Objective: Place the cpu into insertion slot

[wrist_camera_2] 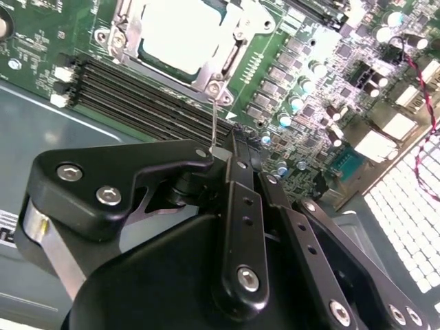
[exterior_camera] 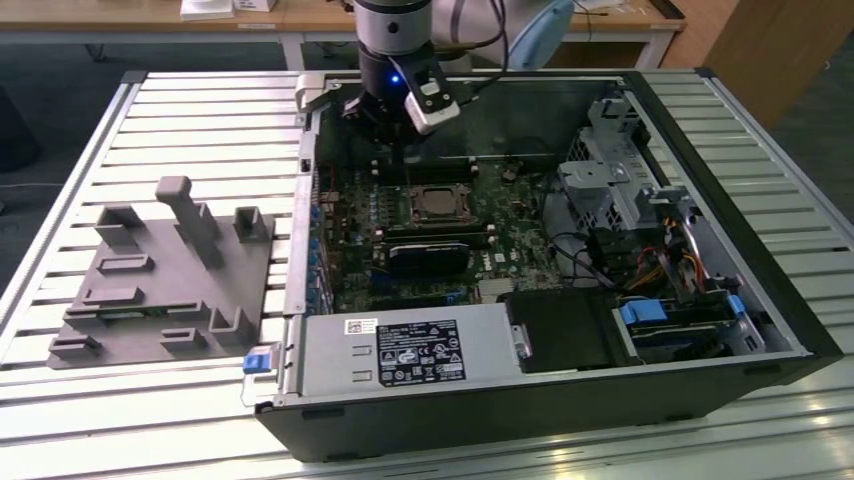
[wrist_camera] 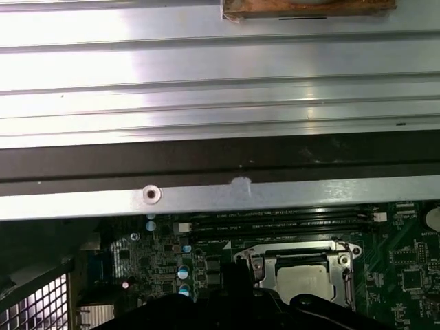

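The cpu (wrist_camera_2: 182,31), a pale metal square, lies flat inside the insertion slot (wrist_camera_2: 213,81) on the green board, with the slot's metal bracket around it. In the exterior view the cpu (exterior_camera: 434,203) sits mid-board and my gripper (exterior_camera: 386,158) hangs just beyond the slot's far edge, close to it. My gripper (wrist_camera_2: 232,146) is shut, its black fingers pressed together with nothing visible between them. Its tip lies next to the free end of the slot's thin metal lever (wrist_camera_2: 214,120). The first wrist view has the cpu (wrist_camera: 302,280) in the slot's frame (wrist_camera: 260,258).
The open computer case (exterior_camera: 747,300) stands on a slatted metal table (exterior_camera: 200,130). A grey holder block (exterior_camera: 160,280) lies at the exterior view's left. A black card (exterior_camera: 427,255), power supply (exterior_camera: 400,350), drive cage (exterior_camera: 614,180) and long memory strips (wrist_camera_2: 137,96) surround the slot.
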Robot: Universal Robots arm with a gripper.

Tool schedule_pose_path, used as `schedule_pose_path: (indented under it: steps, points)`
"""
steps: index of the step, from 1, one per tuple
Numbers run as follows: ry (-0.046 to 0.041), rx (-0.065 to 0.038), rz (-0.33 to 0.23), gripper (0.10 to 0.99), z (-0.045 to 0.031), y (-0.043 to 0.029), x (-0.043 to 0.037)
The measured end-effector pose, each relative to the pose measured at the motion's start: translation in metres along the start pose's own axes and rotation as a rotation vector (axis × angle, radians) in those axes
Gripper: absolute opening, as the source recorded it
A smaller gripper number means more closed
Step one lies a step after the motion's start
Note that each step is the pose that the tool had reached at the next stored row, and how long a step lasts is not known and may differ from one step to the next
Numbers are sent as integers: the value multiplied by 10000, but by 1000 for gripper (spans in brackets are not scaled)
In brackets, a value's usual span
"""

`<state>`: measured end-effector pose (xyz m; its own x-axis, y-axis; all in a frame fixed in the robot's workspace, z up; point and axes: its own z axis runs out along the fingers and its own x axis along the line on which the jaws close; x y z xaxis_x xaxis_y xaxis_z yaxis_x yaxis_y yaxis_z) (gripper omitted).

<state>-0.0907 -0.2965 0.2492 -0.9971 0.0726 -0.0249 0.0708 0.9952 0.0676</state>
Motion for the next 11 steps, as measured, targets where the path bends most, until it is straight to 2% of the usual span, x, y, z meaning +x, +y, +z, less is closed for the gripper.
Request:
schedule_pose_path:
  steps: [11]
  points:
    - [0, 0, 1, 106, 5, 12, -171]
